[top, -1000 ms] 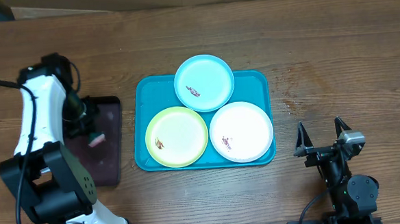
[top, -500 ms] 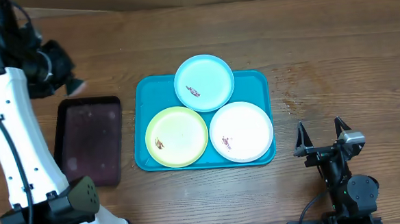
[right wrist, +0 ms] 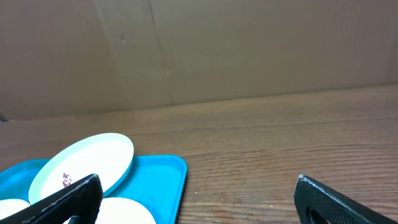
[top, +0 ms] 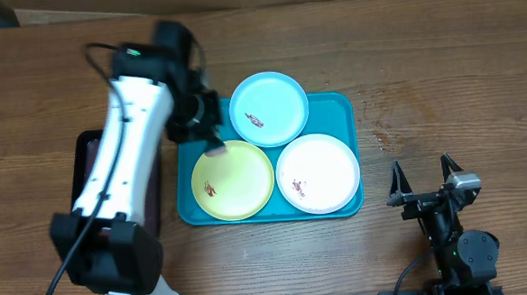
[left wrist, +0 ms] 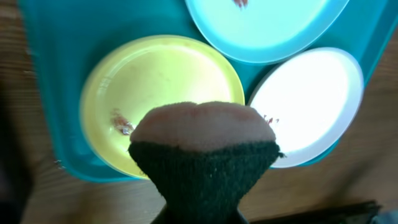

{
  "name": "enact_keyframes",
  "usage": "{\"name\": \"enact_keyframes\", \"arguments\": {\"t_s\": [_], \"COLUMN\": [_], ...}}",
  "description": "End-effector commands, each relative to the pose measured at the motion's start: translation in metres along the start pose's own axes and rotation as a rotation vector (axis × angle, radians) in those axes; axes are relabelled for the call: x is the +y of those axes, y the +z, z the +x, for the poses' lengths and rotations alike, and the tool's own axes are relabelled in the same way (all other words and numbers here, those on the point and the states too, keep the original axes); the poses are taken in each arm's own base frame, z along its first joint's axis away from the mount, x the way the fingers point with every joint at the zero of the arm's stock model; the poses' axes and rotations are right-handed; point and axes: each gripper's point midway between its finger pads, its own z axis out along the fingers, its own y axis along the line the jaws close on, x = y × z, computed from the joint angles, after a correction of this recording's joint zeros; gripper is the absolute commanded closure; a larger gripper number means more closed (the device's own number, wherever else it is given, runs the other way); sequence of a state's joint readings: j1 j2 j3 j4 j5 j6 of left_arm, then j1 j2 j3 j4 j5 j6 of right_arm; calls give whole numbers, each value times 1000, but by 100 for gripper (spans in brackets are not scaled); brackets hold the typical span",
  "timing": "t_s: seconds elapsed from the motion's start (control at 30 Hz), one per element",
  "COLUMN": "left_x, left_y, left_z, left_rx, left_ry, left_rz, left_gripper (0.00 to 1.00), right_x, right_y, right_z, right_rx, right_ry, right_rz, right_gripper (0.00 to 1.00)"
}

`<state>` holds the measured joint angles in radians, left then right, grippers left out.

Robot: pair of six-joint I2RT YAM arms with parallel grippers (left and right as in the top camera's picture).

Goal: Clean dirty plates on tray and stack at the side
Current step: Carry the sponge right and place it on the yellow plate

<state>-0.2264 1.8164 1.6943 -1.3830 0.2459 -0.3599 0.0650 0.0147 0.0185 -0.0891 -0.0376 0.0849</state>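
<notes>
The teal tray holds three plates: light blue at the back, yellow-green front left, white front right. Each has a small reddish-brown smear. My left gripper is shut on a sponge with a pink face and a dark back, and holds it over the far edge of the yellow-green plate. In the left wrist view the sponge hides the fingers, above the yellow-green plate. My right gripper is open and empty, right of the tray.
A dark maroon-black tray lies left of the teal tray, mostly under my left arm. The right wrist view shows the teal tray's corner, the light blue plate and a cardboard wall behind the table.
My left arm lifted the sponge off the dark tray, swung back and then right. It now holds it over the yellow-green plate. The right arm has not moved.
</notes>
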Motion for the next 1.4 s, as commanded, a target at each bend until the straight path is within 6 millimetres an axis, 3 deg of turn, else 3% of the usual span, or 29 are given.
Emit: {"name": "enact_keyframes", "arguments": {"t_s": [0.0, 0.27, 0.6, 0.73, 0.77, 0.83, 0.93, 1.03, 1.13, 1.37], "left_x": [-9, 12, 26, 28, 28, 27, 21, 11, 6, 3], "left_y": [38, 99, 131, 134, 134, 134, 135, 128, 110, 31], "left_z": [19, 27, 42, 43, 43, 41, 39, 35, 26, 1], "left_rx": [59, 27, 46, 45, 42, 37, 37, 46, 43, -5], "left_ry": [-38, -217, -213, -213, -213, -211, -163, -113, -123, -123], "left_rz": [-15, -89, -102, -106, -104, -99, -65, -15, -6, -35], "left_gripper": [96, 96, 95, 73, 63, 31, 28, 28, 32, 40], "right_x": [-1, -1, -1, -1, -1, -1, -1, -1, -1, -1], "right_y": [0, 0, 0, 0, 0, 0, 0, 0, 0, 0], "right_z": [1, 1, 1, 1, 1, 1, 1, 1, 1, 1], "right_rx": [-9, -9, -9, -9, -9, -9, -9, -9, -9, -9], "right_ry": [-4, -4, -4, -4, -4, -4, -4, -4, -4, -4], "right_rz": [4, 4, 4, 4, 4, 4, 4, 4, 4, 4], "right_gripper": [0, 0, 0, 0, 0, 0, 0, 0, 0, 0]}}
